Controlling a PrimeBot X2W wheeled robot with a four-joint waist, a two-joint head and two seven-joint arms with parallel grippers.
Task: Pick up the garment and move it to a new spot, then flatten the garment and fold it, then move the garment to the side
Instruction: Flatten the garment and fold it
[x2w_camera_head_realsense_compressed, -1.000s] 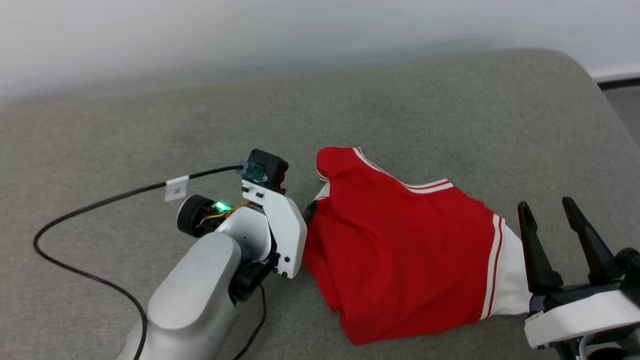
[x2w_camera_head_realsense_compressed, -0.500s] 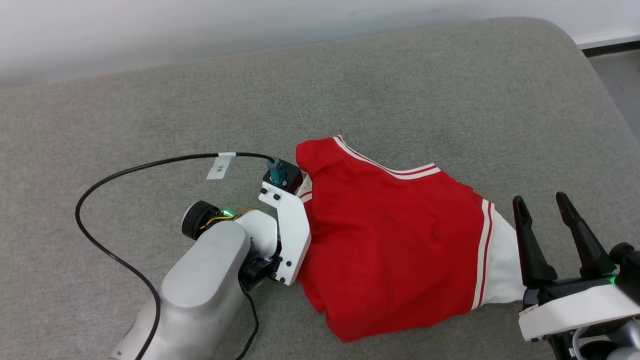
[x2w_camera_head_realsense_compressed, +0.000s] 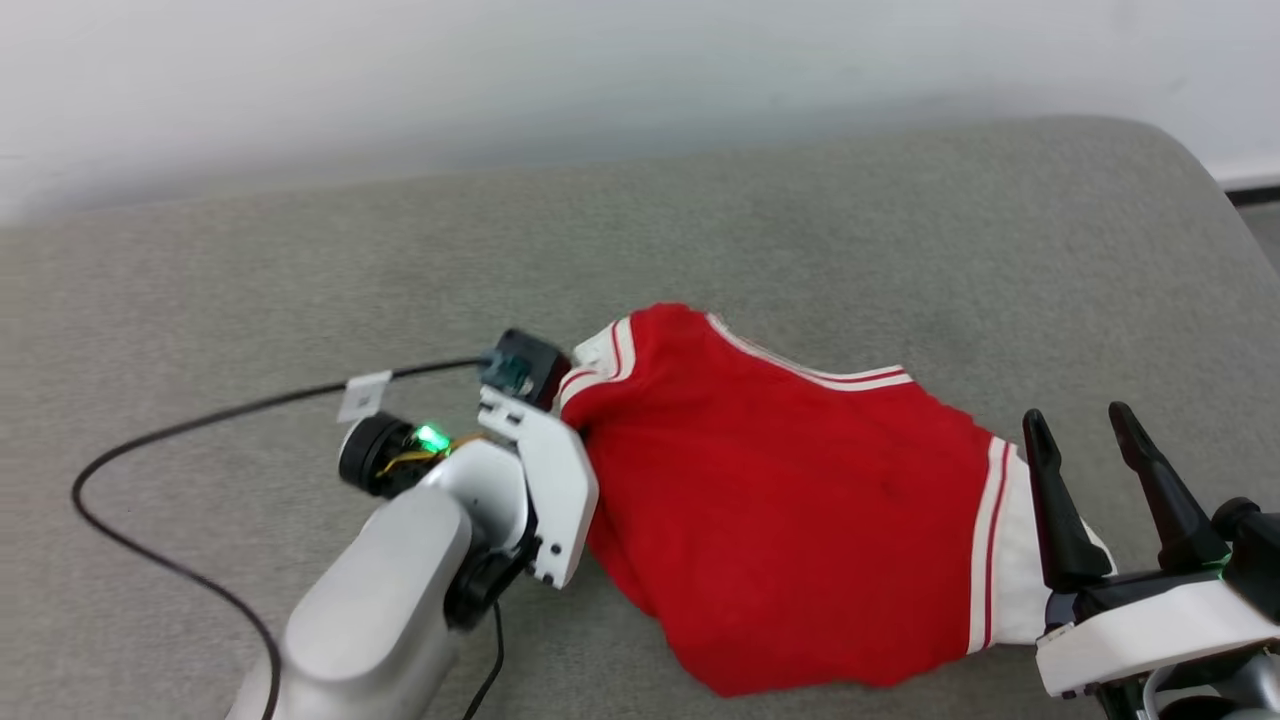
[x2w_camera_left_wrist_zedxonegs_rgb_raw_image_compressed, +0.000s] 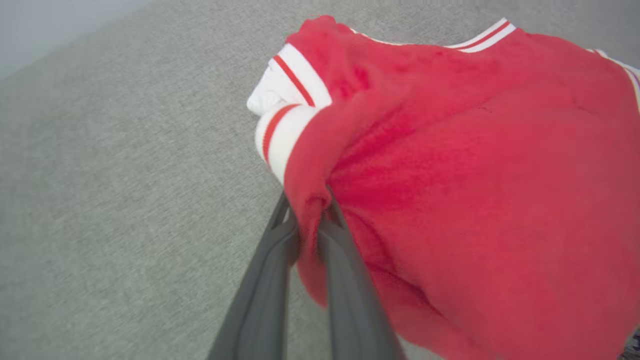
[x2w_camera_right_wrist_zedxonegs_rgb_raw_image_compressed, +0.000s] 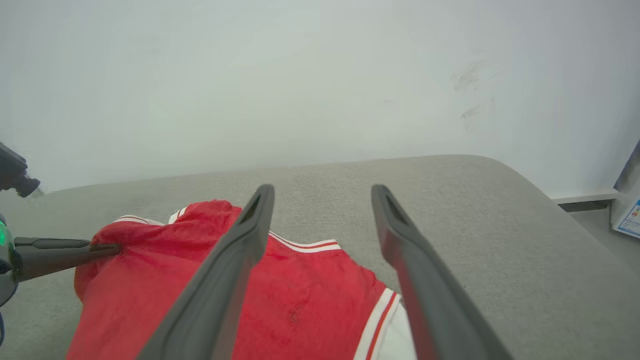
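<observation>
Soft, light jersey (x2w_camera_head_realsense_compressed: 800, 520) (bound to sag): left tool (x2w_camera_left_wrist_zedxonegs_rgb_raw_image_compressed: 312, 210) clamped on a red fold by the cuff; right tool (x2w_camera_head_realsense_compressed: 1078, 416) apart.

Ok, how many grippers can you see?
2. The left gripper is shut on the garment at its left red edge; the right gripper stands open beside its white right end.

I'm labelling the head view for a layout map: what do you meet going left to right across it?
Black cable → left arm's white wrist → red jersey → right gripper.
</observation>
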